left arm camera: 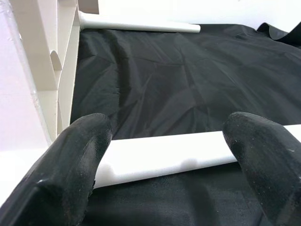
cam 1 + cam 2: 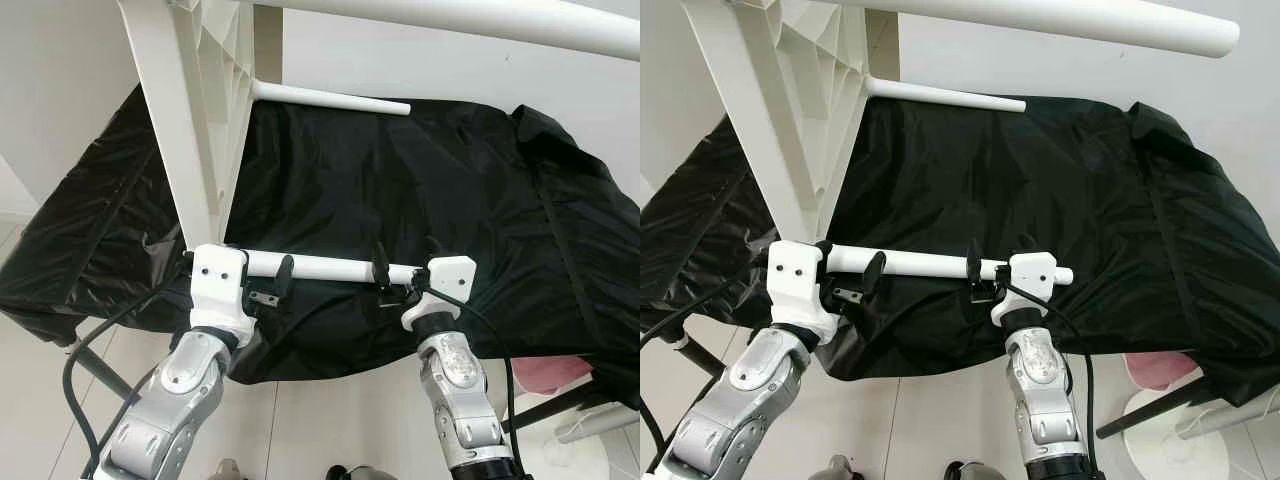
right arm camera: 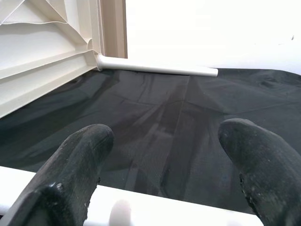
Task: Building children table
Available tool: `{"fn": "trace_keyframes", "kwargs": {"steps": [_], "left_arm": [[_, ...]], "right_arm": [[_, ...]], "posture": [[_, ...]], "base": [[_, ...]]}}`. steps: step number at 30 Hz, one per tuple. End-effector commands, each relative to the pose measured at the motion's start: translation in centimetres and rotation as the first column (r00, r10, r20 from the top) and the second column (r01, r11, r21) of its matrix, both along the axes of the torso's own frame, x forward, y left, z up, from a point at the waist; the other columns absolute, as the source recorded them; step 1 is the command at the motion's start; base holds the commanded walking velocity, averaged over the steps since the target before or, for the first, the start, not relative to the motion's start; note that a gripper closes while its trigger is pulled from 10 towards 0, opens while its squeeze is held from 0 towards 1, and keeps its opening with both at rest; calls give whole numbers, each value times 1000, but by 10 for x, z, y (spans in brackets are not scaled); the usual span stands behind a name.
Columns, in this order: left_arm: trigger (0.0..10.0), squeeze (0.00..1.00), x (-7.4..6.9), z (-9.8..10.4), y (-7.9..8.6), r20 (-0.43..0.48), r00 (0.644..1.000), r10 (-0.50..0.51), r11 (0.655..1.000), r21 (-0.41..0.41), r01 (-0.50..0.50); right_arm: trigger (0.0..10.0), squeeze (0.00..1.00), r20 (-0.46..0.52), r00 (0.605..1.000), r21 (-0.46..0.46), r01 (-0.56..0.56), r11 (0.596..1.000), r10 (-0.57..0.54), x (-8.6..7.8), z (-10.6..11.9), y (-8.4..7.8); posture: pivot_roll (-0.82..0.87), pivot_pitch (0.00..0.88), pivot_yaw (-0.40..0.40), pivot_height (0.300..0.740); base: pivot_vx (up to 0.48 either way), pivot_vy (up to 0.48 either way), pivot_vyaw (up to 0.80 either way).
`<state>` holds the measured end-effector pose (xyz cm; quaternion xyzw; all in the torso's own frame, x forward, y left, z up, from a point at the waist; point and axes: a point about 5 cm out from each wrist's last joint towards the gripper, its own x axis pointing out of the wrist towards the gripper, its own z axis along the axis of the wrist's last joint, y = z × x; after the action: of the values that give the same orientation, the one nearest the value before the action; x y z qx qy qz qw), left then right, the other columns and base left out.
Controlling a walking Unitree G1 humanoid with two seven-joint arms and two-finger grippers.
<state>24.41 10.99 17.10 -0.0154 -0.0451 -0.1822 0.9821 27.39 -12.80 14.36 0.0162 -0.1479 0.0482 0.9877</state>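
Black sheeting is seen draped over the bench, against white walls above a pale tiled floor. A white tabletop is stood on edge at the left, three legs projecting. The near leg is flanked by both claws: left claw by the tabletop, right claw by the free end, fingers spread, neither clamped.
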Motion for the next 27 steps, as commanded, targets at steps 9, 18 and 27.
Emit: {"fn": "trace_keyframes", "kwargs": {"steps": [9,18,27], "left_arm": [[10000,0,-3,-5,-3,-26,992,-122,992,18,122],[10000,0,0,-5,-2,-20,992,-124,992,25,124],[10000,0,0,-6,-3,-9,995,-103,994,37,104]], "right_arm": [[10000,0,-30,999,-13,13,1000,-14,-5,-8,-3],[10000,0,-33,999,-19,9,1000,-10,-4,-10,-2],[10000,0,-36,999,-28,-4,1000,3,-3,-10,-1]], "posture": [[112,86,-53,740],[113,71,-61,740],[121,62,-69,740]], "base": [[-85,0,0],[-264,0,0],[-203,0,0]]}}
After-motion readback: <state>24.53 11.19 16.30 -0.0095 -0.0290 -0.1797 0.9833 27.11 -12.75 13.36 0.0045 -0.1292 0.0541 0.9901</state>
